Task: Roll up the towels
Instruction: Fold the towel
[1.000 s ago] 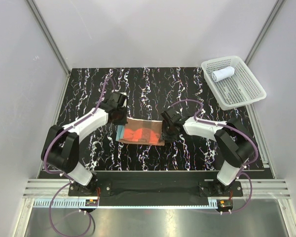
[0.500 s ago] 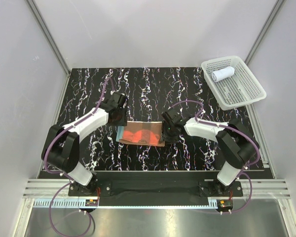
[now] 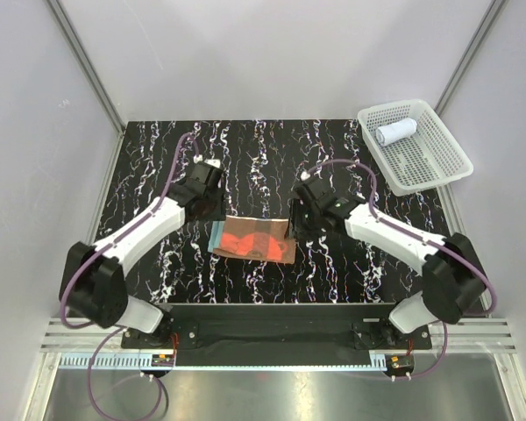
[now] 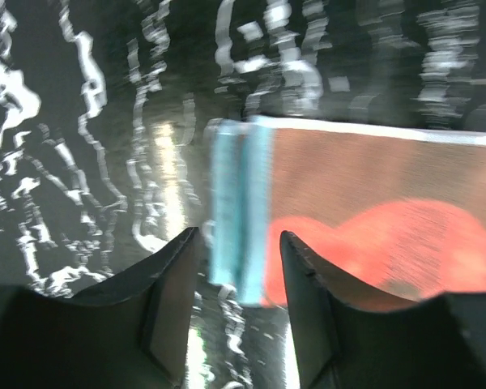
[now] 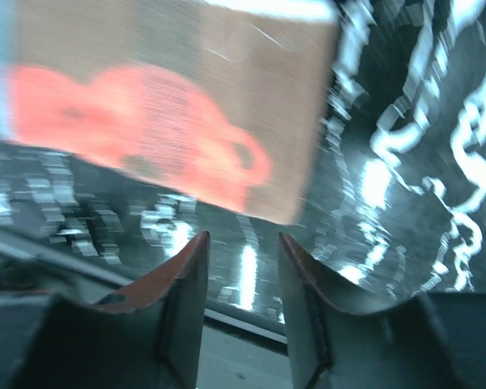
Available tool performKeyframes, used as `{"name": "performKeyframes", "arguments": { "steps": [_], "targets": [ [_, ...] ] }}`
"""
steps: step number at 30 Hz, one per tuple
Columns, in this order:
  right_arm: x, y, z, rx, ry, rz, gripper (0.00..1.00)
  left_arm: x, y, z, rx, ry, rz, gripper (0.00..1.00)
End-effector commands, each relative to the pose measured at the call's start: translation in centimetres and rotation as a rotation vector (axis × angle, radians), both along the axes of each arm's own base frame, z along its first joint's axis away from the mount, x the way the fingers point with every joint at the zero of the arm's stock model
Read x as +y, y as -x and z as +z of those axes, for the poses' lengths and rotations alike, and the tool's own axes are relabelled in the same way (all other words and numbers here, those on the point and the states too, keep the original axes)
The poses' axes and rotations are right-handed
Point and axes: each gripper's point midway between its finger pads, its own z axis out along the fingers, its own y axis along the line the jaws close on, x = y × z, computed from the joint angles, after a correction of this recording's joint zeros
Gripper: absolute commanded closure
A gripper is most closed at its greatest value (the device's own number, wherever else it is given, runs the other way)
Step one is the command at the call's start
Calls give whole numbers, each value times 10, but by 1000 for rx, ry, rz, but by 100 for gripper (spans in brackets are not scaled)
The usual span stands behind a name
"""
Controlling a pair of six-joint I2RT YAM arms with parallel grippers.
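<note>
While the orange-red towel [image 3: 252, 239] lies flat on the black marbled table [image 3: 245, 149] — brown around a red figure, with teal edging [image 4: 239, 203] down its left side — an arm stands at each of its ends. The left gripper [image 3: 209, 203] hangs at the towel's far-left corner. In its wrist view the jaws are parted with nothing between them, and the teal edging shows in the gap below the fingertips (whether they touch the cloth cannot be told). The right gripper [image 3: 302, 215] is at the towel's far-right corner. Its jaws too are apart and empty, and its wrist view, though blurred, shows bare table in the gap, just beside a corner of the towel. Well apart from the towel, beyond it and far to its right, a white mesh basket [image 3: 451, 167] sits askew — the white towel [image 3: 395, 132], rolled into a short cylinder, lies in the basket's far end.
</note>
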Motion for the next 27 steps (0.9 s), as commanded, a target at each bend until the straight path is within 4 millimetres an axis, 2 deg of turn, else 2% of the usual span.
{"name": "performKeyframes", "arguments": {
  "steps": [1, 2, 3, 5, 6, 7, 8, 9, 13, 15, 16, 18, 19, 25, 27],
  "targets": [
    [18, -21, 50, -132, -115, 29, 58, -31, 0, 37, -113, 168, -57, 54],
    [27, -23, 57, -142, -163, 45, 66, -45, 7, 38, -105, 225, -97, 58],
    [29, -28, 58, -143, -181, 38, 72, -50, 10, 37, -102, 254, -109, 60],
    [36, -31, 53, -114, -214, 40, 82, -61, 18, 27, -84, 321, -128, 65],
    [40, -36, 52, -119, -234, 35, 90, -63, 21, 21, -69, 332, -131, 65],
    [39, -41, 42, -100, -233, 22, 93, -66, 20, 17, -68, 347, -125, 66],
    [42, -37, 34, -63, -257, 26, 94, -67, 26, 6, -35, 355, -129, 67],
    [47, -42, 33, -67, -294, 21, 98, -68, 29, -2, -15, 364, -124, 69],
    [49, -37, 2, 19, -352, 6, 100, -72, 37, -22, 23, 394, -123, 70],
    [46, -34, -14, 52, -364, -12, 100, -65, 43, -36, 49, 367, -101, 70],
    [41, -28, -29, 84, -349, -23, 100, -64, 45, -40, 60, 365, -88, 70],
    [37, -29, -40, 108, -355, -52, 100, -54, 49, -53, 80, 329, -50, 70],
    [31, -24, -55, 143, -338, -68, 100, -49, 50, -58, 91, 318, -26, 70],
    [12, -17, -91, 228, -315, -141, 100, -26, 58, -86, 139, 294, 69, 70],
    [12, -15, -94, 241, -316, -142, 100, -16, 59, -93, 153, 283, 104, 70]
  ]
}}
